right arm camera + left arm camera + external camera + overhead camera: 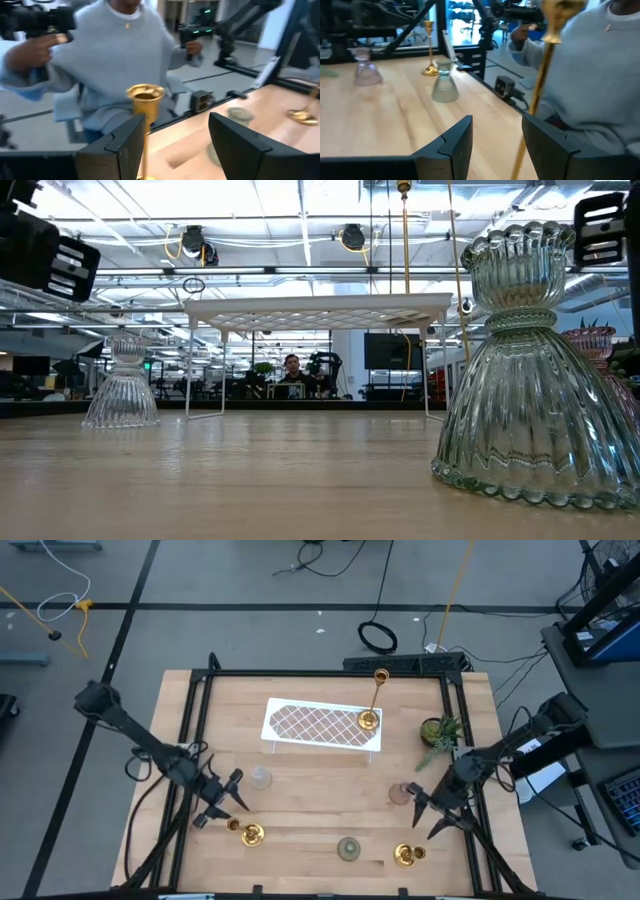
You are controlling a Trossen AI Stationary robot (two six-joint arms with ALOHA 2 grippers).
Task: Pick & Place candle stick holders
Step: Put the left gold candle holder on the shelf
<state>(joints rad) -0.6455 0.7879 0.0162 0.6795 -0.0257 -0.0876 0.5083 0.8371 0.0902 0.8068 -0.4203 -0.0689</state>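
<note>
High view: a light wooden table (320, 830) inside a black frame, with both arms reaching over its near half. A white tray with a brown lattice pattern (310, 723) stands on legs at the far middle; on its right end rests the round base of a tall brass candle holder (372, 705). A small potted plant (438, 736) sits to the tray's right. Loose holders lie on the bare wood: a clear glass holder (261, 778) just beside the left gripper (226, 802), a pink glass holder (400, 794) just beside the right gripper (437, 812), a green glass holder (348, 849) at the near edge between the arms, a brass holder (250, 834) near the left gripper and another brass holder (406, 856) near the right one.

Both grippers' fingers are spread and hold nothing; this shows best in the wrist views, each looking between dark fingers at a slim brass stem close in front.

Low view: ribbed glass holders seen level, the green one large at right, and the tray's thin legs, which the high view also reveals.

Right wrist view: a person in a grey sweater (120, 60) beyond the table edge, holding dark handles.

Room: grey floor with cables; open lab space with ceiling lights.
</note>
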